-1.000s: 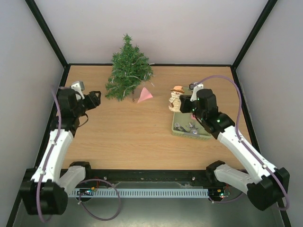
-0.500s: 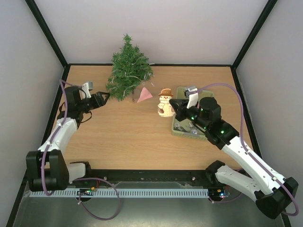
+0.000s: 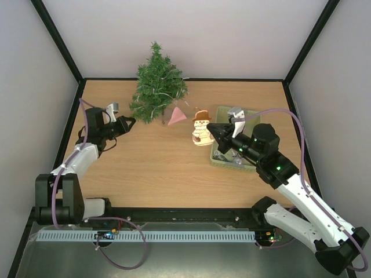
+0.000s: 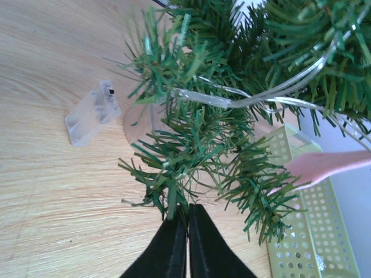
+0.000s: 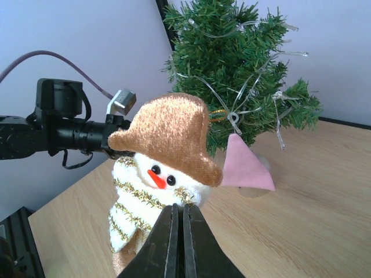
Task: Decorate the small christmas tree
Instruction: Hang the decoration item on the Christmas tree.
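Note:
The small christmas tree (image 3: 157,87) stands at the back of the table, bushy and dark green, with a clear light string wound through it. My left gripper (image 3: 130,120) is shut on the tip of one of its low left branches; in the left wrist view, needles are pinched between the black fingers (image 4: 187,208). My right gripper (image 3: 210,127) is shut on a plush snowman (image 3: 201,128) with a brown hat. It holds the snowman above the table, right of the tree. In the right wrist view the snowman (image 5: 156,174) hangs just beyond the fingertips (image 5: 179,207), with the tree (image 5: 243,75) behind.
A pink cone-shaped ornament (image 3: 177,116) sits at the tree's lower right edge. A pale green perforated basket (image 3: 229,164) with several small ornaments lies under my right arm. A clear plastic battery box (image 4: 93,113) rests on the wood beside the tree's base.
My left gripper moved right to the tree and closed on a low branch. My right gripper carried the snowman left, away from the basket and toward the tree.

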Motion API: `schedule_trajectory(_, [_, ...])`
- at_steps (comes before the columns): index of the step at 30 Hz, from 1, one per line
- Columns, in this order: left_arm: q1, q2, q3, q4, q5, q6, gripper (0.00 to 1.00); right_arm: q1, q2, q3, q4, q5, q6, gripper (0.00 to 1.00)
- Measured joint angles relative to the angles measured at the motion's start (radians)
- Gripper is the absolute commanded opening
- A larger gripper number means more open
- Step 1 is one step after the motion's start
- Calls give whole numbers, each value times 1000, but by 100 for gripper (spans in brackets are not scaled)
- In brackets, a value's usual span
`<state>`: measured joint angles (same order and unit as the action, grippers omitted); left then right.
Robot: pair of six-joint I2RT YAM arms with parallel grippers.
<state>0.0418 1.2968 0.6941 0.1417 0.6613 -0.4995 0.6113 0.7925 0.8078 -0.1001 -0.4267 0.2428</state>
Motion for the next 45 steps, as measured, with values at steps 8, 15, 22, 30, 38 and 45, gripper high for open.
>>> schedule_trajectory(8, [-76,-83,-78,37,-33,-50,2,0,-45,-48,36,-80,-39,2])
schedule_trajectory(15, [-205,-177,-190,129,-90,-161,2,3,-46,-78,61,-176,-130,2])
schedule_trajectory(22, [-320,-205,-204,194,-155,-235,10,6,-50,-95,92,-275,-259,2])
schedule_trajectory(30, [-338,-348,-232,136,-235,-279,53,93,-26,-133,185,-266,-457,2])
schedule_trajectory(38, [-338,-525,-20,-121,-326,-241,68,194,151,-61,269,-110,-677,2])
schedule_trajectory(45, [-333,-536,189,-253,-356,-161,75,201,337,135,352,16,-805,2])
